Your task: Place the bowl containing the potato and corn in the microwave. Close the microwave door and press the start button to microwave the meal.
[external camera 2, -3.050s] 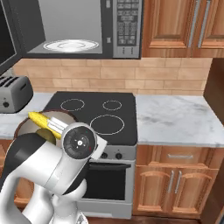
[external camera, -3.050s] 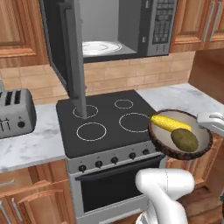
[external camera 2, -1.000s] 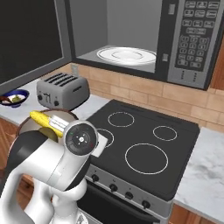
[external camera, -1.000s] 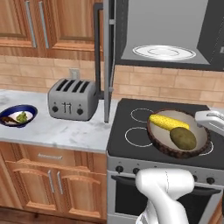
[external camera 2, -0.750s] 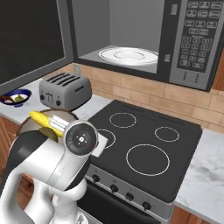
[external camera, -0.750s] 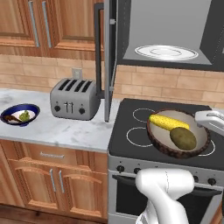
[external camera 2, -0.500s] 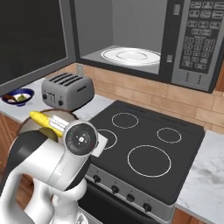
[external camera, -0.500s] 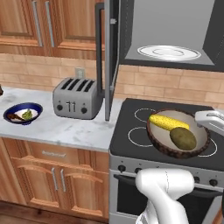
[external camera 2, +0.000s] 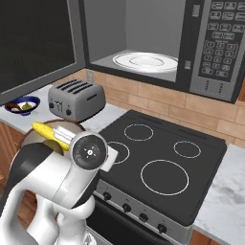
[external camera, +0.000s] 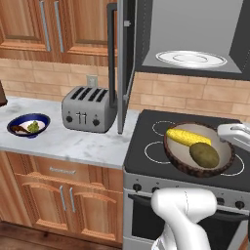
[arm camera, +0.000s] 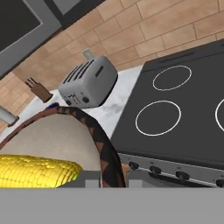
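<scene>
in front of the stove (external camera: 146, 146), the claw (arm camera: 113, 177) is clamped on the bowl (external camera: 195, 166) rim, corn (external camera: 188, 137) and potato (external camera: 204, 155) inside.

Toaster (external camera: 89, 109) taken as landmark: silver four-slot unit, seen on the marble counter (external camera: 73, 144), backed against the brick wall (external camera: 58, 78). A blue-rimmed bowl (external camera: 28, 125) with green and brown bits is found well to its left on the same counter. The black cooktop (external camera 2: 162, 167) (four ring burners) is set just to its right. Wooden cabinet doors (external camera: 53, 24) are seen above it, more below (external camera: 63, 200). A knife block (arm camera: 38, 89) is spotted past its far end in the hand view.
</scene>
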### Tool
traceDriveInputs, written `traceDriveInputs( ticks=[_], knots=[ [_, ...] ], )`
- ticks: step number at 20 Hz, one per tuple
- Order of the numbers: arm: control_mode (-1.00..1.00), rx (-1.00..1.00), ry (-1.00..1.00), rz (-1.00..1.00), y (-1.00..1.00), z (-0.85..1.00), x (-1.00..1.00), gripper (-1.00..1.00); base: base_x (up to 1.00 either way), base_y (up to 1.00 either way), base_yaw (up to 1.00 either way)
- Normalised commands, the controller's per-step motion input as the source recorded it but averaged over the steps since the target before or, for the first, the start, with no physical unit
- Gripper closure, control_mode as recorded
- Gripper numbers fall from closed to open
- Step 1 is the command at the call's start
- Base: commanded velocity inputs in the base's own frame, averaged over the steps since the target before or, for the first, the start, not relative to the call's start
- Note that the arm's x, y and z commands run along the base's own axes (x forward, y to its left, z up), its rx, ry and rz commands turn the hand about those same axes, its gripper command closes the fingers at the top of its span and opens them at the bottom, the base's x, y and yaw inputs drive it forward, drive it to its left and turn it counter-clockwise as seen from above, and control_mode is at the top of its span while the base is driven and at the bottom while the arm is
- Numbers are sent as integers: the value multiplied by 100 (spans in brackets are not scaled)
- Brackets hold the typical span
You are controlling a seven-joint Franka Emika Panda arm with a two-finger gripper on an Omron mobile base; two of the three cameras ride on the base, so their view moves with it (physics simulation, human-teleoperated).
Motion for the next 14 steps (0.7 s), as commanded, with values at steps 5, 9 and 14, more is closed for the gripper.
traceDriveInputs(
  ticks=[5, 9, 14],
  knots=[
    [-100, 0, 0, 0, 0, 0, 0, 100, 0, 0, 0],
    [-100, 0, -11, 0, -4, 39, -3, 100, 0, 0, 0],
    [-100, 0, -3, -11, -12, 78, 0, 100, 0, 0, 0]
  ],
)
